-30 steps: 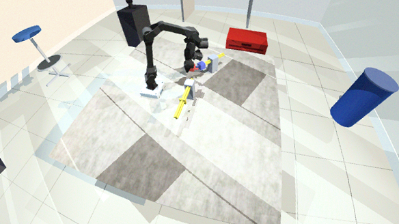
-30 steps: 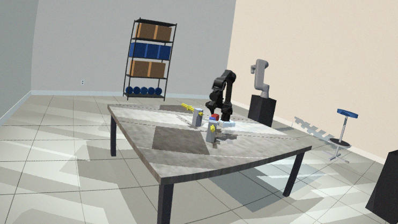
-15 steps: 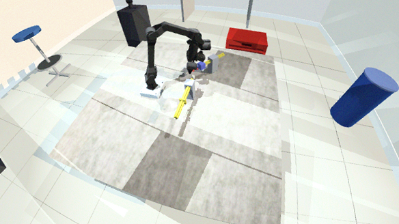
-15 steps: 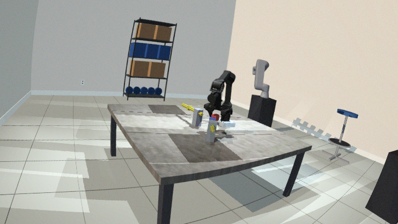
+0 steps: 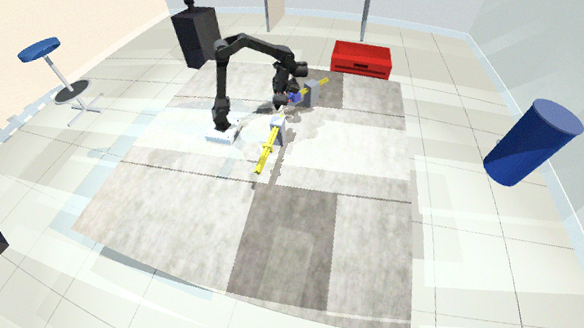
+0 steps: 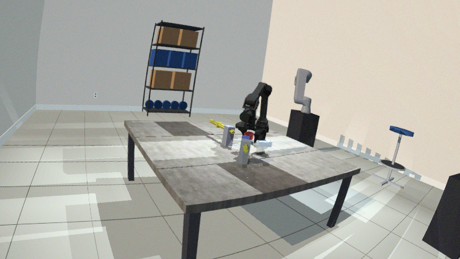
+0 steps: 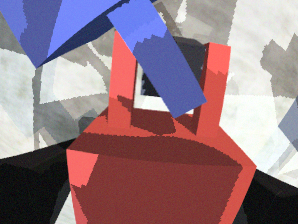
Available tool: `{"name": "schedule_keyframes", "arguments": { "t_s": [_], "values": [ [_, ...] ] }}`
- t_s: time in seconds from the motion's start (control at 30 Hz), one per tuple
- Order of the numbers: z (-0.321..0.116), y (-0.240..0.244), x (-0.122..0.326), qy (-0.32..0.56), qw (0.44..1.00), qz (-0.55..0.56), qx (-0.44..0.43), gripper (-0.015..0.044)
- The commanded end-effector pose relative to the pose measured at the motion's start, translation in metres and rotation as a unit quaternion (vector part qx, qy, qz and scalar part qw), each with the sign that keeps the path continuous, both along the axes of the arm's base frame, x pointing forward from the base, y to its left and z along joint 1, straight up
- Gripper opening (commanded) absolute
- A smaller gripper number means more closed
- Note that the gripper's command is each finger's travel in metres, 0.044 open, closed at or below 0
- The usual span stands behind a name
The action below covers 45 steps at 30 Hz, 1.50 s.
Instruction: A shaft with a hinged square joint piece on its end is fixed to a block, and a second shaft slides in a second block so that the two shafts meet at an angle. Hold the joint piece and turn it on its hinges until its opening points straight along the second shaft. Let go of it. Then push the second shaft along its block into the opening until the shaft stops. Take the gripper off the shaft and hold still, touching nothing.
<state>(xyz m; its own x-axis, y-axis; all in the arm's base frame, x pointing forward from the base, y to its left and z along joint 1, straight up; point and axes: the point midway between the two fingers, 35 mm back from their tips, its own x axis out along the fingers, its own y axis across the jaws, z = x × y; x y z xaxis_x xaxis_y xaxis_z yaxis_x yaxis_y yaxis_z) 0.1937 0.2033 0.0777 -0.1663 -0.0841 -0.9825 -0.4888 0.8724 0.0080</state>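
The hinged red joint piece (image 6: 248, 135) (image 7: 160, 192) hangs on a blue fork (image 5: 294, 97) (image 6: 245, 137) (image 7: 172, 75) at the end of a yellow shaft (image 5: 323, 80) (image 6: 245, 148) held in a grey block (image 5: 311, 94) (image 6: 243, 155). The second yellow shaft (image 5: 265, 152) (image 6: 219, 124) passes through the other grey block (image 5: 277, 134) (image 6: 228, 138), its near end apart from the joint piece. My gripper (image 5: 280, 103) (image 6: 248, 134) (image 7: 150, 155) is around the red piece, one finger at each side, partly open. The red piece hides the fingertips, so contact cannot be seen. The opening between its prongs is in sight.
The arm's white base (image 5: 222, 136) (image 6: 264, 143) stands on the table (image 5: 178, 223) (image 6: 206, 186) beside the two blocks. The second block stands close to my gripper. A red chest (image 5: 360, 60), a blue cylinder (image 5: 528, 143) and a shelf rack (image 6: 175, 47) stand away from the arm.
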Motion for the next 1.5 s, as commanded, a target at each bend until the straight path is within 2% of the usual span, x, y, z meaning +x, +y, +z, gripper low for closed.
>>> {"name": "schedule_keyframes", "arguments": {
  "t_s": [0.0,0.13,1.47],
  "values": [
    [-0.0008,-0.0001,0.0004,-0.001,1.0,0.001,0.0,0.0282],
    [-0.0008,-0.0001,0.0004,-0.001,1.0,0.001,0.0,0.0182],
    [-0.0008,-0.0001,0.0004,-0.001,1.0,0.001,0.0,0.0182]
  ]
}}
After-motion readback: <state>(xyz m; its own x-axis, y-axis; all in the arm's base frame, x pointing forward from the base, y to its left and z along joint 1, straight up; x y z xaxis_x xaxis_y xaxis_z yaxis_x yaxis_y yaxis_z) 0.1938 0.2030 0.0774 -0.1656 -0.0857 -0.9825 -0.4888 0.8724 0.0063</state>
